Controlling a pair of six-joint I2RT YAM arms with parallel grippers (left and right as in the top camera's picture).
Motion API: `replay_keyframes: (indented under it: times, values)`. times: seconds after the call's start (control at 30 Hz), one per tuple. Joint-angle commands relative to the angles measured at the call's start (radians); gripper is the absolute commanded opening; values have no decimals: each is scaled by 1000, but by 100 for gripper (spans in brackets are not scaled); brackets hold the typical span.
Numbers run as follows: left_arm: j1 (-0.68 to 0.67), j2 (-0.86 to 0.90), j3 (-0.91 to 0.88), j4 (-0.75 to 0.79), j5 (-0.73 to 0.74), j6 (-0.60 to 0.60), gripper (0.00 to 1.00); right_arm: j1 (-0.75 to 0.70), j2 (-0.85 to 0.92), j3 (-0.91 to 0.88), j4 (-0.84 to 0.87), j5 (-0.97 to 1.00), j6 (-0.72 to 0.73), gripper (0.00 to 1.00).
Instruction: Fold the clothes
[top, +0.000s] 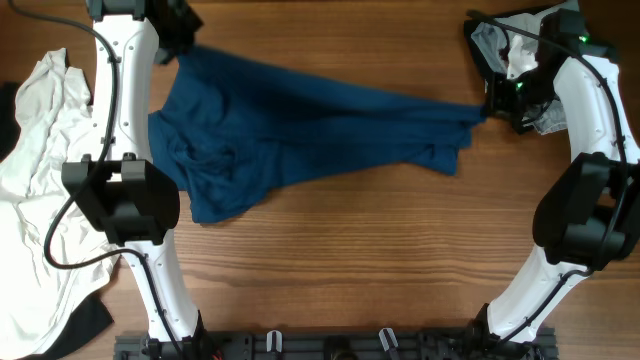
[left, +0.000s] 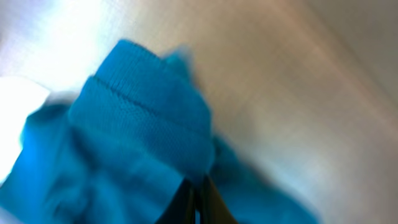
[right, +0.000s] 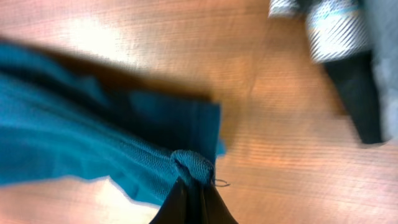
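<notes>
Got the left arm (top: 120, 110) run straight up the left side of the table (top: 350, 260), with the left gripper (top: 183, 42) way up at the far edge, pinched tight on a ribbed hem of the blue garment (top: 300, 120). Same story in the left wrist view: fingertips (left: 185, 205) pressed together, blue fabric bunched right above them. Over on the other side, got the right arm (top: 600, 110) bent in from the right edge and the right gripper (top: 488, 108) clamped on the opposite end of the garment, with a little wad of knit caught at the tips in the right wrist view. So: garment strung out across the far half of the table between the two, wide and rumpled on the left, narrowing to a twisted point on the right, not flat at all. Around it: a white garment (top: 35, 170) heaped along the left edge just beside the left arm, plus a dark cloth (top: 85, 322) poking out next to it at the near-left corner. Also a pile of grey and white clothes (top: 505, 45) in the far-right corner, right behind the right gripper and pretty much touching it. Plenty of bare wood across the near half, between the two arm bases. Tight at both far corners though.
</notes>
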Motion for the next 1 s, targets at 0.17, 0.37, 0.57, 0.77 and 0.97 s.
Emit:
replay_keyframes:
  times: [0.17,0.37,0.57,0.77,0.97]
  values:
    - [-14,-16,0,-277,10,-25,4,27,-20,18,-137,-56,30,4]
    - [-14,-18,-31,-420,60,31,4,26,-20,18,-191,-74,31,4]
    - [-35,-18,-201,-420,150,30,4,26,-20,18,-203,-74,35,4]
    - [-116,-18,-390,-420,220,30,4,26,-20,18,-204,-74,36,4]
    - [-211,-18,-435,-421,216,35,4,26,-20,18,-204,-74,36,4]
